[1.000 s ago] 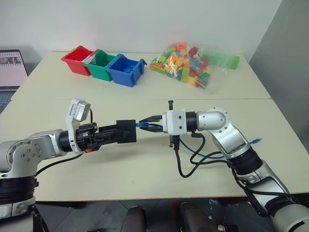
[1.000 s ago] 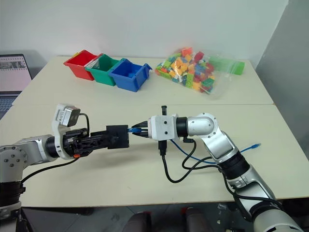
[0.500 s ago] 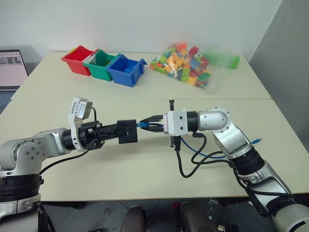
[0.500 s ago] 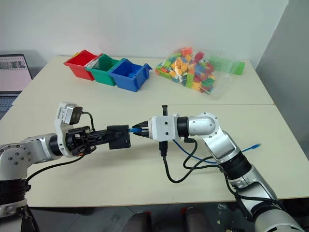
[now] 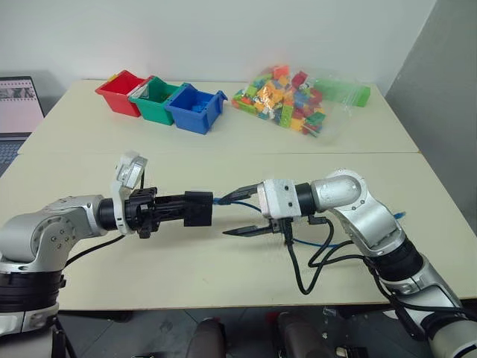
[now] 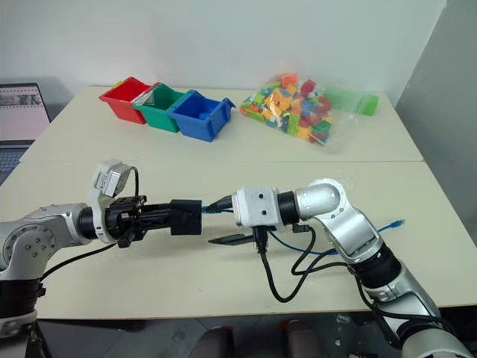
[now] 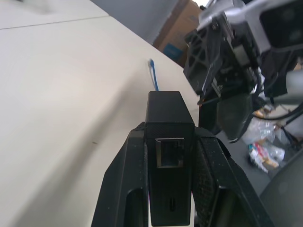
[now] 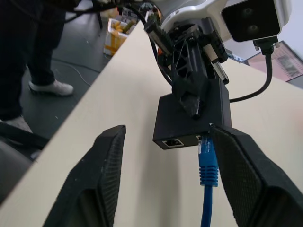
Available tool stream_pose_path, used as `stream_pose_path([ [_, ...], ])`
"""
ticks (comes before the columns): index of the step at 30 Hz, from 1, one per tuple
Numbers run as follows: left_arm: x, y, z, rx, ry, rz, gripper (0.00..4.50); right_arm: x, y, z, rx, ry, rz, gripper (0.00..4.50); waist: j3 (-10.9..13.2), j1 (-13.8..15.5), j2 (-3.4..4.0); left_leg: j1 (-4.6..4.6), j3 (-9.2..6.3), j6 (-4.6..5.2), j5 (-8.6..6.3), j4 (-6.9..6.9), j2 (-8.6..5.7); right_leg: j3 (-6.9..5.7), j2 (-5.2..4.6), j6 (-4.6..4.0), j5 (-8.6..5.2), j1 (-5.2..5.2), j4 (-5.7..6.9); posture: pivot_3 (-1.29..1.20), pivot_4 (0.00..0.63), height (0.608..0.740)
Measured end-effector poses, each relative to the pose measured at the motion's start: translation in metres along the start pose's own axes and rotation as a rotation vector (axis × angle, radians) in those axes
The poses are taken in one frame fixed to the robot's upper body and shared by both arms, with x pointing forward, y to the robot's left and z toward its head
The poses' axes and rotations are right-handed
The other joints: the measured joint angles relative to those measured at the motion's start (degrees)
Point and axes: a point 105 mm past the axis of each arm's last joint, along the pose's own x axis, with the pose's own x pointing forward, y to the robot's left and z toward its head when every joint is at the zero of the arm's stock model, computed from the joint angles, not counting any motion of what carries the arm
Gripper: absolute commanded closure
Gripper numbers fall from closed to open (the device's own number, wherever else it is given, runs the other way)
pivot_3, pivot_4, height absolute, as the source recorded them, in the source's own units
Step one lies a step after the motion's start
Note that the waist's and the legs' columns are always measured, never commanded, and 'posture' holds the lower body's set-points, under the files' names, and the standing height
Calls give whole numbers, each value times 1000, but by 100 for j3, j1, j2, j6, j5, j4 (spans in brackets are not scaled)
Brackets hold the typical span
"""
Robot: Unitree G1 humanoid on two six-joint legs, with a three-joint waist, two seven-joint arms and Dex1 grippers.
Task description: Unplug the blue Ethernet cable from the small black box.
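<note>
My left gripper (image 5: 181, 209) is shut on the small black box (image 5: 198, 208) and holds it level above the table. The blue Ethernet cable (image 8: 207, 166) is plugged into the box's edge facing my right gripper (image 5: 228, 216). That gripper is open, one finger above and one below the cable, touching neither plug nor box. From the plug the cable runs back under the right wrist, loops on the table, and ends near the right edge in a free plug (image 6: 396, 223). In the left wrist view the box (image 7: 169, 123) shows an empty port between my fingers (image 7: 135, 161).
Red (image 5: 119, 91), green (image 5: 153, 100) and blue bins (image 5: 195, 109) stand at the back left, with a clear bag of coloured bricks (image 5: 294, 97) at the back right. A laptop (image 5: 18, 106) sits at the far left. A black wrist cable (image 5: 307, 270) loops on the table near its front edge.
My right gripper was shut on the blue plug; it has let go, opened wide, rolled and drawn back a little. The left gripper has turned slightly, and the box with it.
</note>
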Motion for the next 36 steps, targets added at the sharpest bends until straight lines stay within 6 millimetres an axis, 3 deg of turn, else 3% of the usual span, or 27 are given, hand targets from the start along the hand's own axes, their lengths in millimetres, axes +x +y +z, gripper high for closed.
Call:
stream_pose_path([
  [5, 7, -11, 1, 29, 33, -77, 3705, -8, -12, -1, 361, -110, -105, 1604, 0, -2, 0, -1, 0, 1, 0, -1, 0, 0, 0, 2, -4, -1, -1, 0, 150, 740],
  [13, 11, -16, 12, 16, -1, -114, 3705, -6, 1, -11, 758, -217, -95, 1604, 2, -31, 3, -3, 2, 2, -1, -3, 0, 2, 2, 25, -17, -4, -2, 0, 150, 740],
  [36, 5, -9, 13, -19, -37, -81, 3705, -9, -6, -15, 850, -255, -155, 1604, 2, -34, 3, -8, 2, 2, -1, -7, 1, 1, 4, 27, -19, -5, -13, 0, 150, 740],
])
